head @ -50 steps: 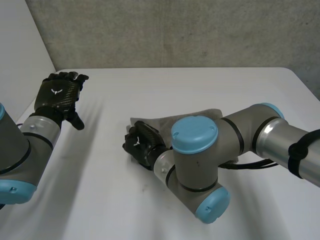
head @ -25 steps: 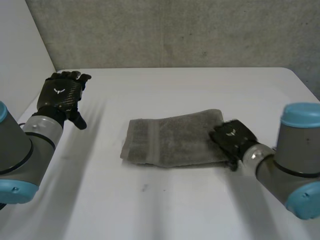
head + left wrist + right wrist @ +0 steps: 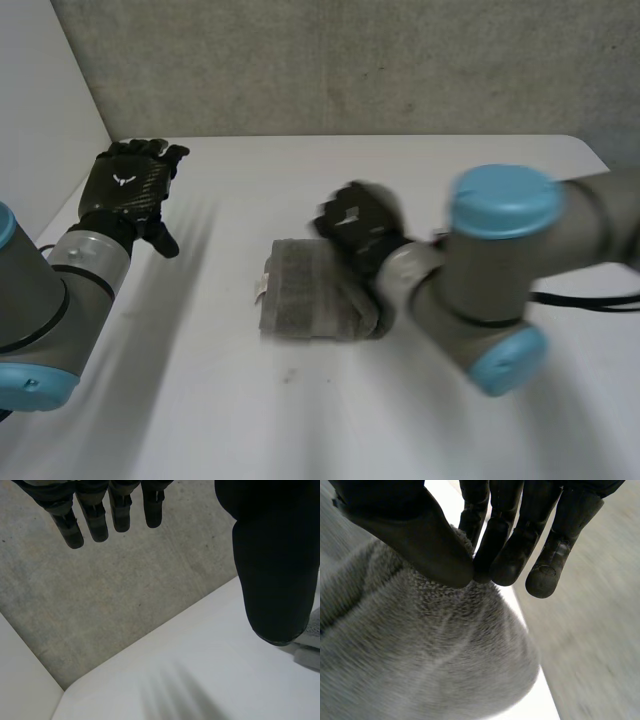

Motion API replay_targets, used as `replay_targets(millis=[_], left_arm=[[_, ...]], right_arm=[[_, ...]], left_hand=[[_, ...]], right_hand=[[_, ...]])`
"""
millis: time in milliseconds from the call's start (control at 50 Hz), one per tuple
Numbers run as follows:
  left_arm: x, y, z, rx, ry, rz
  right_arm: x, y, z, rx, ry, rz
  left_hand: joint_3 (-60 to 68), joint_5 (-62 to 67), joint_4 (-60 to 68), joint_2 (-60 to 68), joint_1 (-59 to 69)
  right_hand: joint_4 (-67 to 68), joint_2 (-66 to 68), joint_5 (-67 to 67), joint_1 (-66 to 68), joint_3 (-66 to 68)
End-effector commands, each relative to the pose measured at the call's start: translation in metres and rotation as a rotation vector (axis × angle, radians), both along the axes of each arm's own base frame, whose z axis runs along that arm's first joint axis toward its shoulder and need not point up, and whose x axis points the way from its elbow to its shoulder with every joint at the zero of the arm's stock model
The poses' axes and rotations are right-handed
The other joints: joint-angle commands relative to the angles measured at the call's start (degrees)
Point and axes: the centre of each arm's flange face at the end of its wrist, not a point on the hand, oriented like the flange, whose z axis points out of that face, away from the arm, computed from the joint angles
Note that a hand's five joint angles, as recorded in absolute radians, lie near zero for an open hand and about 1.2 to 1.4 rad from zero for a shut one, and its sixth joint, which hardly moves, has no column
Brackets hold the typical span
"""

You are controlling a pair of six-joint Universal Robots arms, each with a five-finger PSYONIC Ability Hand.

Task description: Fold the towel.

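Over at ten o'clock on the white table [image 3: 300, 420], the left hand [image 3: 125, 190] hangs in the air above the tabletop. Its fingers [image 3: 110, 510] are straight and spread away from the thumb, with nothing between them. The left arm [image 3: 40, 300] runs back from it toward seven o'clock.

Near the middle of the table lies the grey towel [image 3: 310, 300], doubled over into a short, thick bundle with a rounded fold along its three o'clock side.

The right hand [image 3: 355, 225] is at about one o'clock on the towel, on its upper layer. Its thumb [image 3: 415, 535] is pressed against the fingertips [image 3: 510, 555] with a bunch of the terry cloth clamped between them. The right arm [image 3: 500, 270] reaches in from four o'clock, its light-blue cap just beside the bundle.
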Motion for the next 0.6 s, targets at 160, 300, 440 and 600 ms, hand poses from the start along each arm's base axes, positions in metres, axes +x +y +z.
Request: replay_targets(millis=[160,300,440,600], left_arm=[[-0.001,-0.006,0.019,-0.058,0.024,0.006],[-0.016,-0.008,0.039,-0.106,0.077,-0.029],[-0.049,-0.002,0.034,-0.031,0.2,-0.125],[-0.098,0.021,-0.014,0.229,0.283,-0.241]], right_arm=[[0.055,0.048,-0.034,-0.057,0.208,0.205],[0.033,0.037,0.018,0.124,-0.102,0.065],[-0.025,-0.006,0.048,0.346,-0.432,-0.164],[-0.069,-0.042,0.027,0.509,-0.483,-0.364]], left_hand=[[0.4,-1.1,0.4,0.4,0.0],[0.4,-1.1,0.4,0.4,0.0],[1.6,0.1,1.6,1.6,1.2],[2.2,0.7,2.3,2.3,1.9]], right_hand=[[-67.0,-66.9,-66.8,-62.8,-66.7],[-67.0,-66.9,-66.8,-62.8,-66.7],[-67.0,-66.9,-66.8,-62.8,-66.7],[-67.0,-66.9,-66.8,-62.8,-66.7]])
